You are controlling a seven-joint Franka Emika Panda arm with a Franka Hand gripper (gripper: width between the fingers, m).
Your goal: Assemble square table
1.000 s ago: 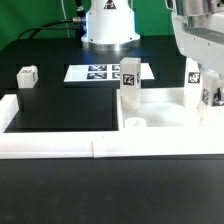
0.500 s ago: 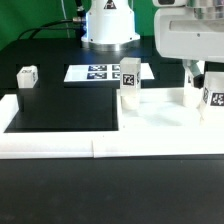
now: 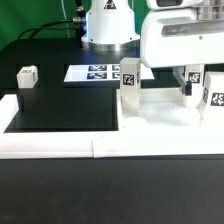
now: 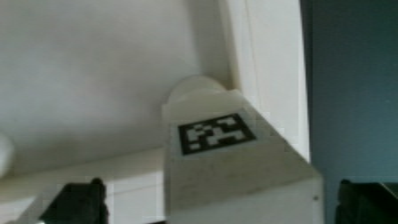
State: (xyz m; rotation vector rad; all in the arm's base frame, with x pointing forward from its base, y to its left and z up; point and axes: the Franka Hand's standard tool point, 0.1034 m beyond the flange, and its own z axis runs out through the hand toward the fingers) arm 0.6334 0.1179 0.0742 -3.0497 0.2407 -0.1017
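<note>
Over plate [image 3: 160, 112], tool [image 4: 222, 200] spread wide, flanking upright tagged leg [image 4: 222, 140].

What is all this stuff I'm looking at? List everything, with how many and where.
plate: one, white, on the exterior view's right half of the table.
legs: four, white, tagged: left leg alone on the table; middle leg upright at a plate corner; leg below the gripper; right leg at the exterior view's right edge.
marker board: one, white with black tags, flat near the base.
rails: at least two, white, along the near side and the exterior view's left.
table: one, black.
base: one, white, at the back.
gripper: one, white with dark fingers, open astride a leg.
</note>
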